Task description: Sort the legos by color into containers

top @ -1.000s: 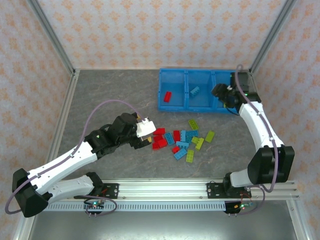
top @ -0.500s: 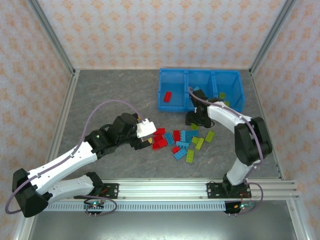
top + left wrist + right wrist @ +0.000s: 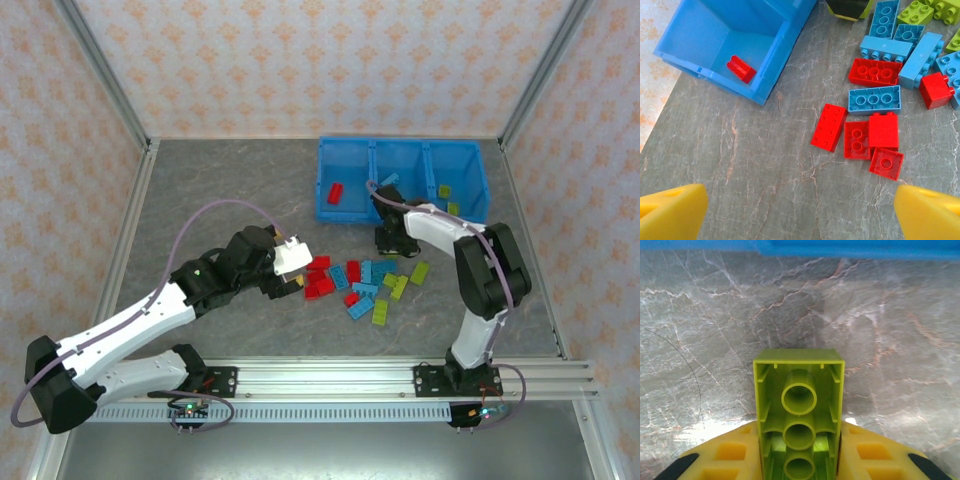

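Across the worktop most of the legos lie loose in a mixed pile near the blue bin. Its containers hold little: one red brick on the left, one light blue brick in the middle and two yellow-green bits on the right. Sorting looks barely begun. The right end effector clamps a yellow-green brick just short of the bin's near wall. The left end effector hangs wide open and empty above the red bricks.
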You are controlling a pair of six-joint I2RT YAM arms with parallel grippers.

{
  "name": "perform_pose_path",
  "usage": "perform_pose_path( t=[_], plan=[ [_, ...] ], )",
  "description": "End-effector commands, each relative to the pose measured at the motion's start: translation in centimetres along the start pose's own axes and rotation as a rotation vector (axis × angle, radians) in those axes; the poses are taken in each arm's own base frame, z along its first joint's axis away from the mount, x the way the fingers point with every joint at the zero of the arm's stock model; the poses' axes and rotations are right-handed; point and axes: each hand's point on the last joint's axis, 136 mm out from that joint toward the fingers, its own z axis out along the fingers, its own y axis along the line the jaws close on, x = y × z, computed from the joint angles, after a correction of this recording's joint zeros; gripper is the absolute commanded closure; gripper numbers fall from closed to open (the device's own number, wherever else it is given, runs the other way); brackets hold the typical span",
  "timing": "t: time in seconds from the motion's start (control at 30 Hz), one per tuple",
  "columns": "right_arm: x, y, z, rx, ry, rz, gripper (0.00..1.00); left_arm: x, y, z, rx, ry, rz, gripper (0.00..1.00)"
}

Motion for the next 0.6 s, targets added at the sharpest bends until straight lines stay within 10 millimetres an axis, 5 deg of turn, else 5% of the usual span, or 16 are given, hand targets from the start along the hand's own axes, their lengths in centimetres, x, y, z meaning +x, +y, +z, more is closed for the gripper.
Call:
perform_pose_path(
  t=[0.0,0.17,0.3,0.43,0.57],
  plan=[
    [-1.9,-0.8,-3.9,-0.009,-0.155,0.046,0.75,0.3,0.8,-0.2,-0.027,0.024,-0.008,0.04],
    [-5.1,-3.2,-10.1,-0.062,-0.427,0.196,0.78,0.1,0.7,-0.3,-0.022,0.011,-0.009,0.04],
    [-8.4,-8.7,-13.0,-0.085,-0.546,0.451,0.79,0.1,0.7,-0.3,-0.021,0.012,-0.009,0.04],
    [-12.1,-14.3,-11.6,-0.096,-0.550,0.640,0.79,0.1,0.8,-0.5,-0.026,0.012,-0.009,0.04],
    [-15.2,-16.1,-8.2,-0.079,-0.444,0.665,0.78,0.1,0.9,-0.6,-0.033,0.011,-0.009,0.04]
  ],
)
